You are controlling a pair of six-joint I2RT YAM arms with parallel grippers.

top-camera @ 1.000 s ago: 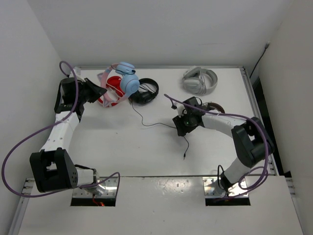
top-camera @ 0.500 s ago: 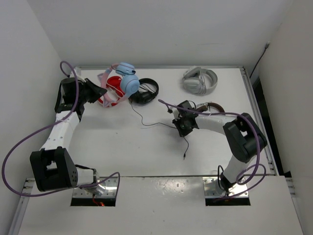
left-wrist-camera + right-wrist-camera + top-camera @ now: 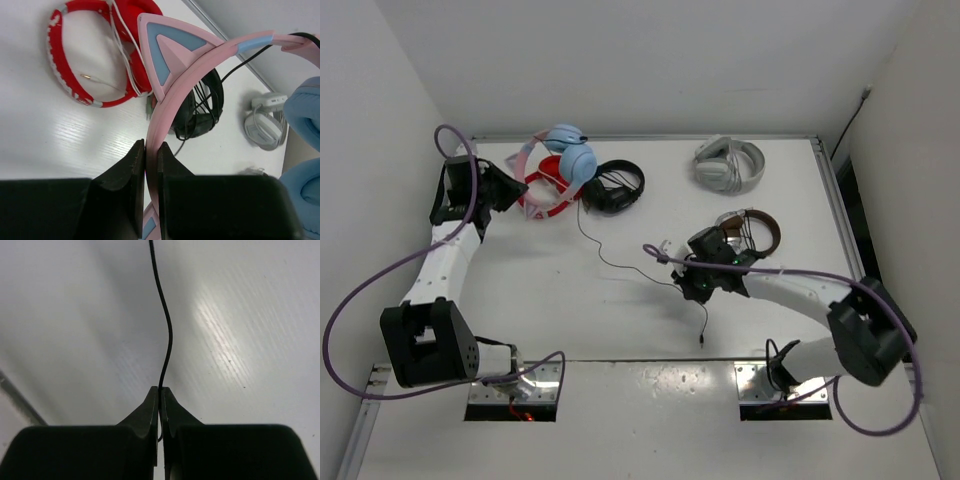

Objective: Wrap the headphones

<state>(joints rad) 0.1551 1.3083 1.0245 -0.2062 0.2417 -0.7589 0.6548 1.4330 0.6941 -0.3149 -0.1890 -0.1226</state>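
Left jaws clamped on the pink band of the headphones (image 3: 170, 50), which are lifted off the worktop (image 3: 50, 135). Right jaws closed on the cable (image 3: 170, 335), which runs straight ahead of them. Step judged: slack being gathered, winding not yet begun. Next, the cable is to be carried round the band.

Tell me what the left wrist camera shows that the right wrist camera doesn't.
Only the left wrist view: the left gripper shut on the headband of the pink cat-ear headphones, their light blue ear cup, plus the red headphones, black headphones and pale grey headphones lying on the white table. Only the right wrist view: the right gripper pinching the thin black cable. Both: bare tabletop, and jaws closed on something.
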